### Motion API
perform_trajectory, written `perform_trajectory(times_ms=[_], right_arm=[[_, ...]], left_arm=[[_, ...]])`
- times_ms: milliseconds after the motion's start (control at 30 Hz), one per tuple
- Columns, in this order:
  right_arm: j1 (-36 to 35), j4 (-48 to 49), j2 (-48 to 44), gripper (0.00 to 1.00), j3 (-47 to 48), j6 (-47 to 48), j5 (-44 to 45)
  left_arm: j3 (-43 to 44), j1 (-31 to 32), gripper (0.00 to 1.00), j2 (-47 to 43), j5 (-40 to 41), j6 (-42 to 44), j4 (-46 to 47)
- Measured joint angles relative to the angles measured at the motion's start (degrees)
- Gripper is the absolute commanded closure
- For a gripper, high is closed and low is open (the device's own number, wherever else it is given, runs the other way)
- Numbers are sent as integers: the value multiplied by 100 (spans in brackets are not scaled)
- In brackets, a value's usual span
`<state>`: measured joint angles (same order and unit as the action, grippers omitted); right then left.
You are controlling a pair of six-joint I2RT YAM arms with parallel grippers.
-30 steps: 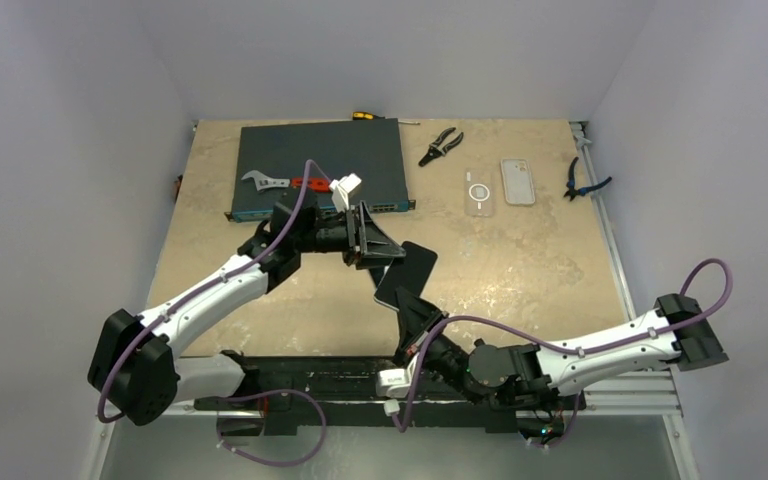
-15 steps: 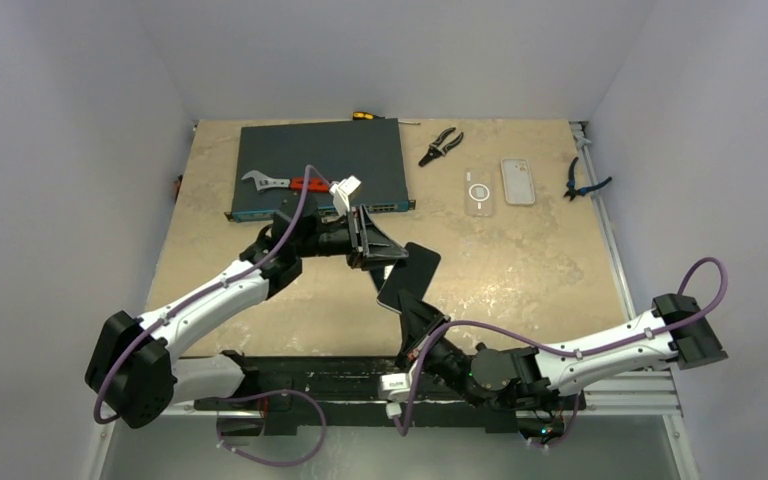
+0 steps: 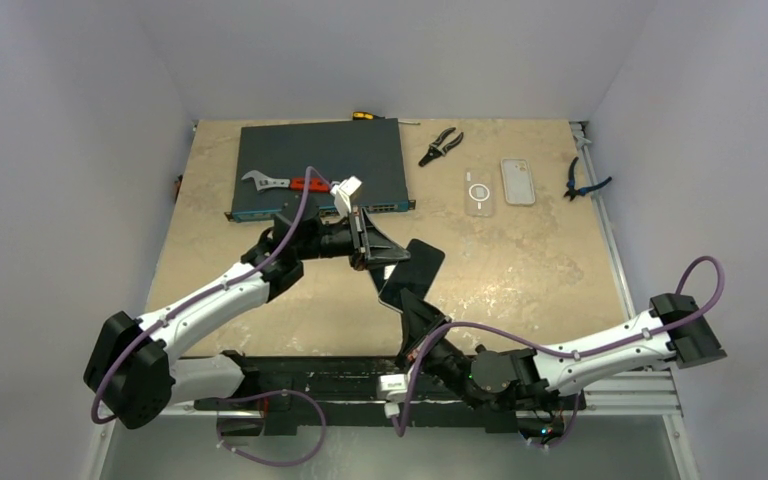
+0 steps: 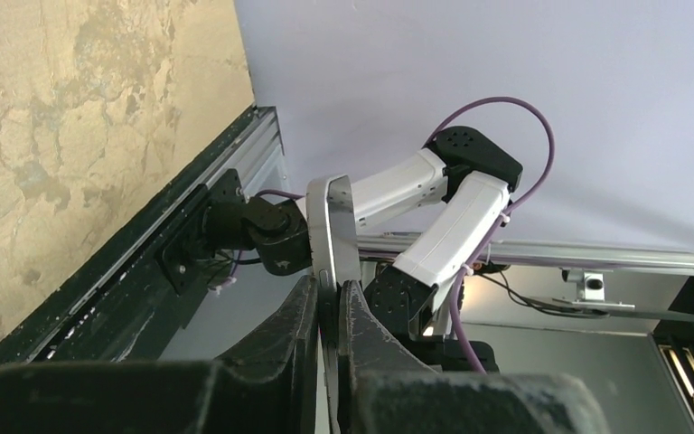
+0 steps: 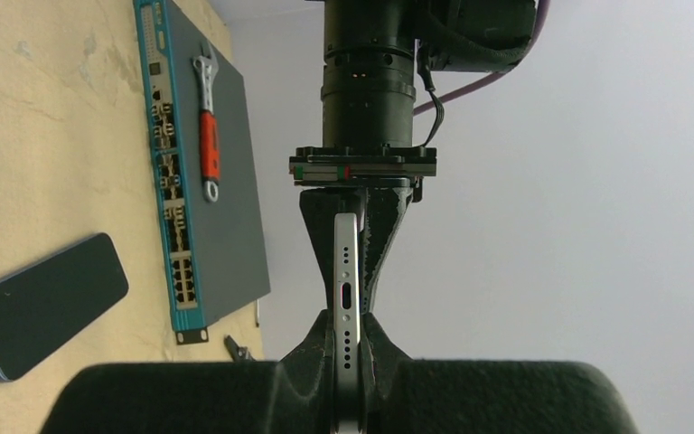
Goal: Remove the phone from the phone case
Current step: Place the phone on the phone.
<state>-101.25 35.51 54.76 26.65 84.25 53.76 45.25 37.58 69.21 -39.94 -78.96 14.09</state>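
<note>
A dark-faced phone (image 3: 415, 268) with a silver edge hangs flat above the middle of the table, between my two grippers. My left gripper (image 3: 385, 258) is shut on its far end; in the left wrist view the silver rim (image 4: 332, 226) runs down between the closed fingers (image 4: 328, 287). My right gripper (image 3: 407, 303) is shut on the near end. There the phone's bottom edge (image 5: 347, 271), with its charging port, sits clamped in the gripper (image 5: 347, 321). I cannot make out the phone case around this phone.
A second dark phone with a blue edge (image 5: 45, 303) lies on the table below. A grey network switch (image 3: 320, 165) with a red-handled wrench (image 3: 280, 183) on it sits at the back left. A clear ringed cover (image 3: 480, 192), a frosted clear phone (image 3: 518, 182) case and two pliers (image 3: 441, 146) (image 3: 585, 180) lie at the back right.
My left gripper's jaws have closed onto the phone's far end. The phone and both grippers have drifted slightly to the right.
</note>
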Motion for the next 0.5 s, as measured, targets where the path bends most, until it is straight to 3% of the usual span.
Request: perform_trajectory(times_ms=[33, 133, 233, 500], right_arm=[[0, -2, 7, 77, 0, 2, 15], [2, -79, 39, 47, 4, -269, 28], [-15, -658, 144, 4, 203, -1003, 39], [-63, -2079, -50, 1, 817, -3287, -179]], left_arm=[[-4, 7, 100, -4, 28, -2, 2], [-70, 17, 100, -125, 195, -37, 37], [-153, -22, 100, -492, 409, -42, 195], [-101, -527, 100, -800, 927, -79, 466]])
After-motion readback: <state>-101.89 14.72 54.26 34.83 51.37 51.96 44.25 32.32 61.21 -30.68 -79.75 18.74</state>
